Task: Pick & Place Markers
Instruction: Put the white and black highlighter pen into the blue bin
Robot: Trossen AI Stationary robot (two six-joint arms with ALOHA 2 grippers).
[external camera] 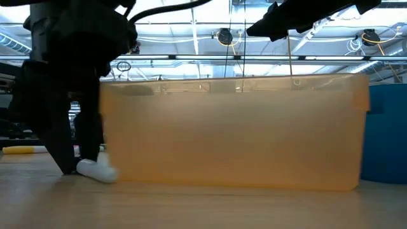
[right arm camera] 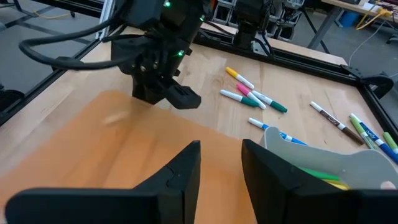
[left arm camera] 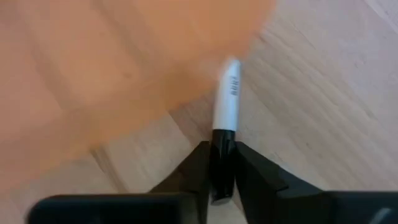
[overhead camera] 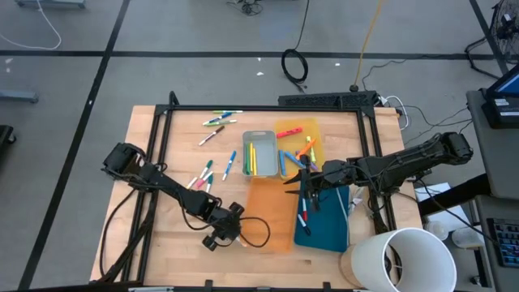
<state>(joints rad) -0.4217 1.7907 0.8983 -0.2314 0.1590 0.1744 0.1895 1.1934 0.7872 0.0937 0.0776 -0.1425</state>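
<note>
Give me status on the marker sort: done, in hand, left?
Done: some markers already lie in the grey tray, yellow tray and blue tray. In hand: left tool grips a white marker at the table beside the orange tray. The right tool hangs open over the trays, empty. Left: loose markers on the table, more near the far edge.

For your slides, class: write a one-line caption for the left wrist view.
Left gripper clamps the black end of a white marker over the wooden table, beside the orange tray.
</note>
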